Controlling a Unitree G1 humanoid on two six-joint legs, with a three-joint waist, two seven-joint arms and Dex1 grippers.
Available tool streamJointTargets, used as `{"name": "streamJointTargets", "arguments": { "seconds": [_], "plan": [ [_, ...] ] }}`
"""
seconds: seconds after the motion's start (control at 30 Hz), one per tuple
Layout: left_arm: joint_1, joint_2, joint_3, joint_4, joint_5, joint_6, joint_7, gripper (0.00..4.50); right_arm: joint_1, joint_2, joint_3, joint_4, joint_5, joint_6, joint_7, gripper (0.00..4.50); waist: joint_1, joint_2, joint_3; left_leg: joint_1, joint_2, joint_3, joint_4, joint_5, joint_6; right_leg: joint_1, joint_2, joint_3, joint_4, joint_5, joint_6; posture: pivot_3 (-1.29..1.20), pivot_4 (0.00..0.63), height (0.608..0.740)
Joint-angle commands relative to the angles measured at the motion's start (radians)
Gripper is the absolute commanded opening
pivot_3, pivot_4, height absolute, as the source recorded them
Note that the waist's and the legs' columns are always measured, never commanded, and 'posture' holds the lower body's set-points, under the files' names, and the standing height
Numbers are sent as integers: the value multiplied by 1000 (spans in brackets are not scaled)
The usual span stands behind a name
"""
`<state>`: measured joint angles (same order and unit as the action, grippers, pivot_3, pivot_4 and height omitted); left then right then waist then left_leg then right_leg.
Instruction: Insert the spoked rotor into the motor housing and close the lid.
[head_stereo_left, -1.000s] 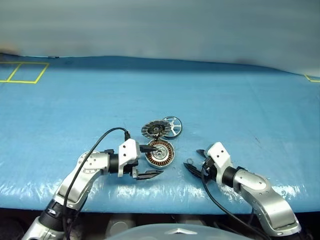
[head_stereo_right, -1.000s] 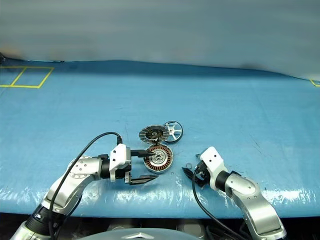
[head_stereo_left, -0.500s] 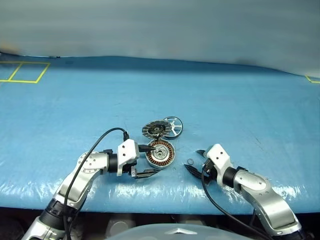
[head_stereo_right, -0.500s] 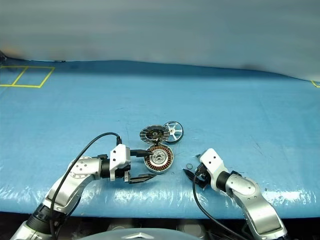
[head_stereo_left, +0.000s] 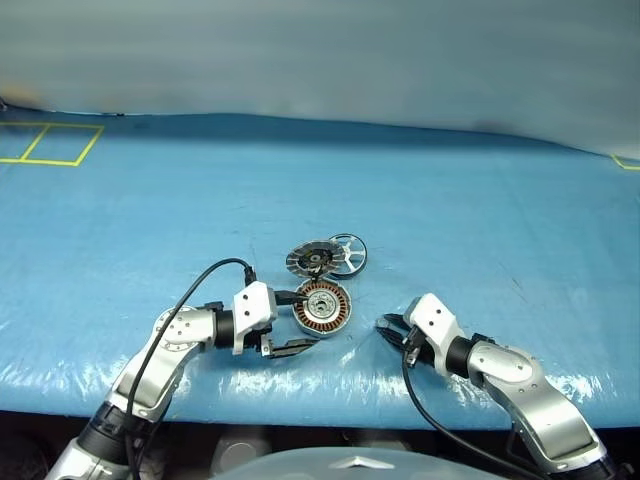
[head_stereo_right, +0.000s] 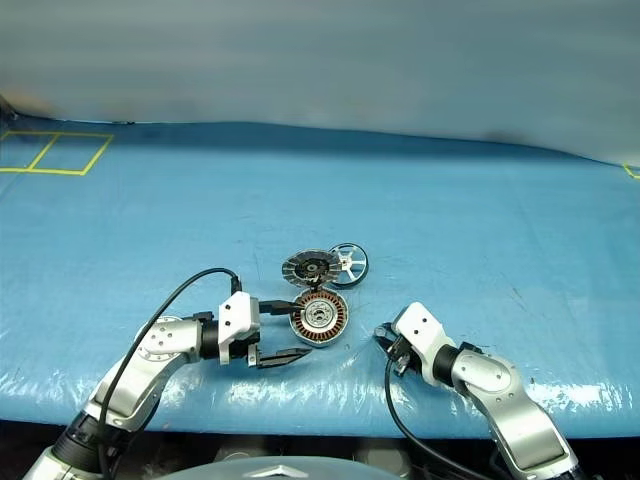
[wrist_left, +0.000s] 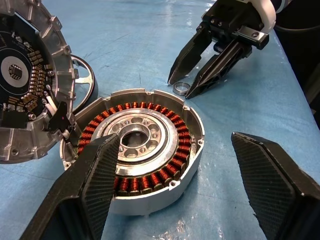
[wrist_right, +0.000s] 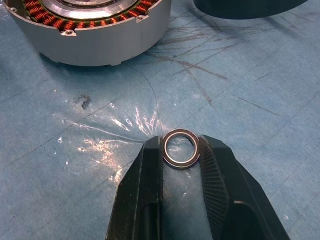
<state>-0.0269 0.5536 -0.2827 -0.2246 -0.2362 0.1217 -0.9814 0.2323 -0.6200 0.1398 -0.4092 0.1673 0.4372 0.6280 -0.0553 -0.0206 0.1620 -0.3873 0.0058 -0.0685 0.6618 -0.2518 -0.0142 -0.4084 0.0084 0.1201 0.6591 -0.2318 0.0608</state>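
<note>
Jaws of my right gripper (wrist_right: 180, 150) are clamped on a small metal ring (wrist_right: 180, 148) lying on the blue table cover (head_stereo_left: 480, 230), near and right of the motor housing (wrist_left: 140, 150). My left gripper (wrist_left: 185, 175) stands with jaws wide apart, straddling the housing's near-left side, windings up. Beyond, the lid (wrist_left: 25, 85) stands tilted open at the housing's far edge, with the spoked rotor (head_stereo_left: 345, 253) just behind it to the right, not yet inserted. Risk: the thin ring may twist or spring from the pads on lifting. Risk: the leaning lid could drop shut if the housing is nudged.
</note>
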Motion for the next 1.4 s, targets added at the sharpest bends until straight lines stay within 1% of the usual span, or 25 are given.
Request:
{"name": "streamJointTargets", "arguments": {
  "seconds": [0.03,0.23,0.37,0.47,0.63,0.87,0.97,1.03,1.23,1.4],
  "plan": [
    [0,-1,14,-10,0,-16,6,3812,29,-20,-24,43,-15,38,-6,675,2,0,0,0,0,0,0,0,0,0,0,0,0,0,0,0,150,740],
    [-2,-1,14,-29,-5,-5,8,3812,9,19,-72,5,73,57,2,675,9,0,0,0,0,0,0,0,0,-1,0,0,0,0,0,0,150,740],
    [-6,-1,27,-39,-15,-1,15,3812,-59,76,-111,-110,208,109,12,675,6,2,2,-1,0,1,0,0,0,-2,0,1,1,0,0,0,150,740],
    [-10,4,46,-25,-13,-7,27,3812,-113,95,-97,-158,250,143,15,675,-1,3,2,-3,1,1,-1,0,0,-4,2,1,1,0,0,0,150,740],
    [-11,9,100,12,-21,-18,37,3812,-204,94,-10,-176,235,161,25,675,-2,3,2,-5,0,0,-2,0,0,-6,1,0,0,0,0,0,150,740],
    [27,19,132,-1,-14,-8,54,3812,-315,50,185,-86,86,144,58,675,-4,3,2,-6,0,0,-1,0,0,-7,1,-1,0,0,0,0,150,740],
    [44,19,130,-18,-13,-2,60,3812,-335,72,185,-63,111,143,79,675,-4,3,2,-6,0,-1,-1,0,0,-7,1,-1,0,0,0,0,150,740],
    [58,18,123,-35,-5,-1,69,3812,-357,71,206,-36,79,132,85,675,-5,3,2,-6,0,-1,-1,0,0,-7,1,-1,0,0,0,0,150,740],
    [74,12,118,-69,-7,20,84,3812,-391,90,207,4,81,126,113,675,-5,2,2,-6,0,-1,-1,0,0,-7,1,-1,0,0,0,0,150,740],
    [75,12,116,-72,-3,27,92,3812,-409,103,233,50,63,115,133,675,-6,2,2,-6,0,-1,-1,0,0,-7,1,-1,0,1,0,0,150,740]
  ]
}}
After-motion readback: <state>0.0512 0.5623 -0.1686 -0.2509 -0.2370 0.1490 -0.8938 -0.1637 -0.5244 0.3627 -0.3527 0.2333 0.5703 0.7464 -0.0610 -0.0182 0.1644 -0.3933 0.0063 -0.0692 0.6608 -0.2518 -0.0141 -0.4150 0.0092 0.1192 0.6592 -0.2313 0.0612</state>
